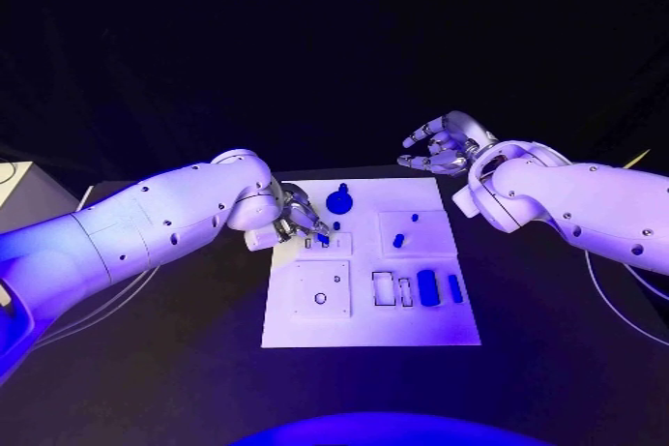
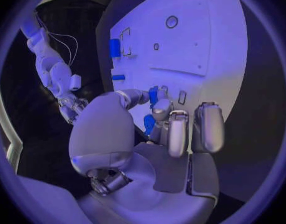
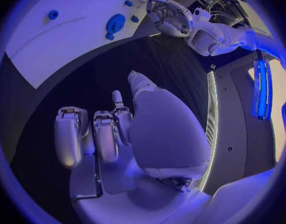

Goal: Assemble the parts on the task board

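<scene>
- The left hand (image 1: 300, 222) is down over the left part of the task board (image 1: 419, 325), its fingers curled about a small blue part (image 2: 154, 95) at the left-centre panel. The left wrist view shows fingertips pinching that piece just above a slot; I judge an insertion is in progress here, not finished.
- Near the board's left corner, the square plate with the round hole (image 1: 321, 298) looks unfilled, so something probably belongs there.
- Toward the far middle, the round blue knob (image 1: 340, 201) stands on the board; whether it is fully seated I cannot tell.
- In the middle right panel a small blue peg (image 1: 399, 240) sits by a larger one.
- Near the right, two empty rectangular frames (image 1: 384, 285) lie beside two upright blue blocks (image 1: 429, 286); those blocks look not yet placed, the frames open.
- The right hand (image 1: 444, 146) hovers beyond the board's far right corner, fingers spread and loosely bent, holding nothing.
- Overall, roughly midway by my estimate.
</scene>
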Controlling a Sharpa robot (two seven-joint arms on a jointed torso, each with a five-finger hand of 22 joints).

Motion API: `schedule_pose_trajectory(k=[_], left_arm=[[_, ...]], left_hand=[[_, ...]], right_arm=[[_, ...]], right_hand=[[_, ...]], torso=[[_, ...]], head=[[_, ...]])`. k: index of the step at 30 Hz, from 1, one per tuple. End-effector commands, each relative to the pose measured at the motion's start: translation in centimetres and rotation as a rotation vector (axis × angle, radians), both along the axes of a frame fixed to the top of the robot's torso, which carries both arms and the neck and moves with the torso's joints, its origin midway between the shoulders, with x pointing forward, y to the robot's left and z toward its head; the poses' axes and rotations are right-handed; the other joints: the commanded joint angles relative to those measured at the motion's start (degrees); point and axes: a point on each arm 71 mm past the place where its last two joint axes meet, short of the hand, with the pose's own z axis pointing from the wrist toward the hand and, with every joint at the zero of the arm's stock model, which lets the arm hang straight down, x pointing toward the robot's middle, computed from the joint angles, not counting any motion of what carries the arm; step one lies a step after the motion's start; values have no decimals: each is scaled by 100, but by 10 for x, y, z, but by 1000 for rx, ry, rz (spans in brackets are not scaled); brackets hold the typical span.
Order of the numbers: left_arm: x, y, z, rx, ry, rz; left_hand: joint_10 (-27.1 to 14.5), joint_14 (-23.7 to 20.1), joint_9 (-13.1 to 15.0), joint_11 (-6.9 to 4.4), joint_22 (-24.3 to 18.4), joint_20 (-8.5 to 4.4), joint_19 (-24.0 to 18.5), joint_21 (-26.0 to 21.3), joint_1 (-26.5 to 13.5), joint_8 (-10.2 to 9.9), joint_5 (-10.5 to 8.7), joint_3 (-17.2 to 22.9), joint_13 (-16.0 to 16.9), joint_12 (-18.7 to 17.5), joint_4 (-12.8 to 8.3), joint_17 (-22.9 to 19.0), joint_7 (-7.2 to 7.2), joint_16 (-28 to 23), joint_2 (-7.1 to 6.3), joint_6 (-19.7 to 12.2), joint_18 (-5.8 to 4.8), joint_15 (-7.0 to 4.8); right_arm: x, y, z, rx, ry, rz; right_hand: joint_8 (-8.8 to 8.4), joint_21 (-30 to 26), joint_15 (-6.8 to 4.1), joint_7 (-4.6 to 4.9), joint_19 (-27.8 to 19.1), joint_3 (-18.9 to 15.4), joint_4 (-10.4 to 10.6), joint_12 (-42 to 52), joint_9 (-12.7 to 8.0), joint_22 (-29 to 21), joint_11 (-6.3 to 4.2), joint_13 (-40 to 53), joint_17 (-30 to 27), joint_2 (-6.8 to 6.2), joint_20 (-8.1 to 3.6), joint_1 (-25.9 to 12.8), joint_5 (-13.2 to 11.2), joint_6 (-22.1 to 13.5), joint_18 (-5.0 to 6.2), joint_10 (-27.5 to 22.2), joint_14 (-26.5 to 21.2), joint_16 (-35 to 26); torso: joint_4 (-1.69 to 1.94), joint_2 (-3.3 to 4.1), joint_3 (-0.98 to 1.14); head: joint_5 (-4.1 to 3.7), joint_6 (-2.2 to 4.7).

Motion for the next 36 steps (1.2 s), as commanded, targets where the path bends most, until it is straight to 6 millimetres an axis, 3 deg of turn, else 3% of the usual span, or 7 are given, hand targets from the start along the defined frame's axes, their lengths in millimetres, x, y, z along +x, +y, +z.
schedule_pose_trajectory(k=[1,18,36], left_arm=[[1,-3,2,32,-32,-7],[1,-18,5,114,-184,-18],[-9,-17,3,141,-213,-47]], left_hand=[[53,605,7,6,-16,-37,-17,16,-45,20,56,1269,34,51,-1332,1510,-62,25,-2,125,-35,-60],[98,605,22,-8,13,-46,3,28,-62,22,106,1268,76,80,-1373,1510,-75,25,-10,159,-41,-73],[109,605,27,-13,35,-49,17,36,-66,23,120,1271,83,85,-1385,1510,-80,25,-16,170,-45,-78]], right_arm=[[0,1,-1,-10,0,13],[-1,2,-1,-11,-3,18],[-2,2,-1,-13,-3,20]], right_hand=[[26,-22,-2,-1,293,44,4,12,-8,805,4,726,1495,-41,19,-33,34,-37,-12,10,584,30],[29,-23,-2,-2,293,48,4,14,-9,804,3,728,1495,-45,18,-38,42,-36,-12,13,584,30],[33,-22,-3,-3,294,52,4,11,-9,805,2,724,1499,-49,18,-46,54,-34,-12,10,585,32]], torso=[[-8,11,-5],[-8,21,-10],[-4,18,-10]], head=[[18,4],[26,-35],[27,-88]])
